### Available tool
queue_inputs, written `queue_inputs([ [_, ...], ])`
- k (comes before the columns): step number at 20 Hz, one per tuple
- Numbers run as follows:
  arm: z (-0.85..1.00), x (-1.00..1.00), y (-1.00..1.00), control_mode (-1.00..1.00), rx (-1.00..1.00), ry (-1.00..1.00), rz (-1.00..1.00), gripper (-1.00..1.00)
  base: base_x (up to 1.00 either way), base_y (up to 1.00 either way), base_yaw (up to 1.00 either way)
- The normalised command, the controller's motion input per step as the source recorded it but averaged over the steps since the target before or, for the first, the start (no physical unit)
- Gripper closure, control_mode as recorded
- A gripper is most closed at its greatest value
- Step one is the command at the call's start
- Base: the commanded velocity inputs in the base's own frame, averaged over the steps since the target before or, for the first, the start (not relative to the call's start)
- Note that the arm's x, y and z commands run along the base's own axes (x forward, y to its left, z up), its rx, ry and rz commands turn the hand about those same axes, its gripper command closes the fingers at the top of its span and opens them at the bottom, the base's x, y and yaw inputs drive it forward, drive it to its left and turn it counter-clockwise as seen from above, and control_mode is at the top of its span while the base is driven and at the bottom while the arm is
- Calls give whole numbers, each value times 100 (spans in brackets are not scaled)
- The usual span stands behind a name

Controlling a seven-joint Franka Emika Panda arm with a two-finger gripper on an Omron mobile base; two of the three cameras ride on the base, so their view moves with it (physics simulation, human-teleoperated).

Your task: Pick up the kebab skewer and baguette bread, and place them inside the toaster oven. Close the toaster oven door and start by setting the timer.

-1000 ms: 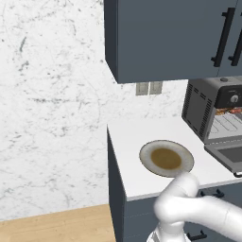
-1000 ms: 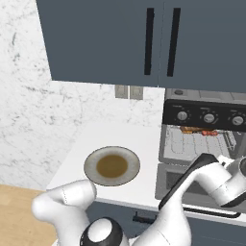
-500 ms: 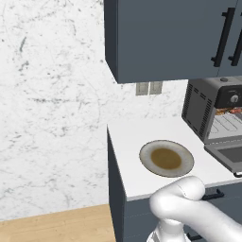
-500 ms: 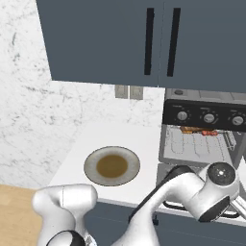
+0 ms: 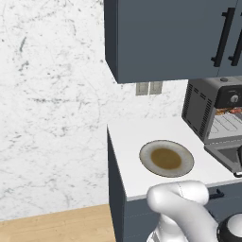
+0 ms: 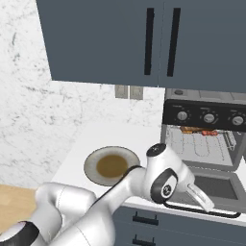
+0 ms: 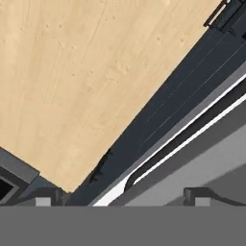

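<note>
The toaster oven (image 6: 206,144) (image 5: 210,111) stands at the counter's right end. The toaster oven door (image 6: 214,188) (image 5: 230,157) lies folded down flat. On the wire rack at the back lies the red-orange kebab skewer (image 6: 207,132), with a brownish piece to its left that looks like the baguette bread (image 6: 189,129). Three pale knobs (image 6: 209,117) sit on the dark panel above; which one is the timer I cannot tell. My arm (image 6: 166,178) reaches across in front of the oven. In the hand view my gripper (image 7: 126,196) is open and holds nothing, looking down past the counter edge at the floor.
An empty round plate (image 6: 111,166) (image 5: 166,158) with a brown centre sits on the white counter (image 5: 127,142), left of the oven. Dark wall cabinets (image 6: 144,43) hang above. Dark drawer fronts (image 7: 158,125) and a wooden floor (image 7: 72,72) lie below the hand.
My arm has swung: its big joint has come up and leftward in front of the open door. Plate, oven and food have stayed put. The gripper has stayed open.
</note>
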Motion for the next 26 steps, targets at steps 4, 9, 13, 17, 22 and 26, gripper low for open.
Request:
queue_inputs([
  [4, 9, -26, 49, -100, -3, 31, -11, -100, 0, 0, 0],
  [9, 5, -38, 26, -100, 1, 20, -2, -100, 0, 0, 0],
  [13, 0, -29, 45, -100, 0, 2, 0, -100, 0, 0, 0],
  [17, 0, -31, 53, -100, 1, -2, 0, -100, 0, 0, 0],
  [22, 0, -11, 44, -100, 4, -1, 0, -100, 0, 0, 0],
  [26, 0, 1, 25, -100, 6, -1, 0, -100, 0, 0, 0],
])
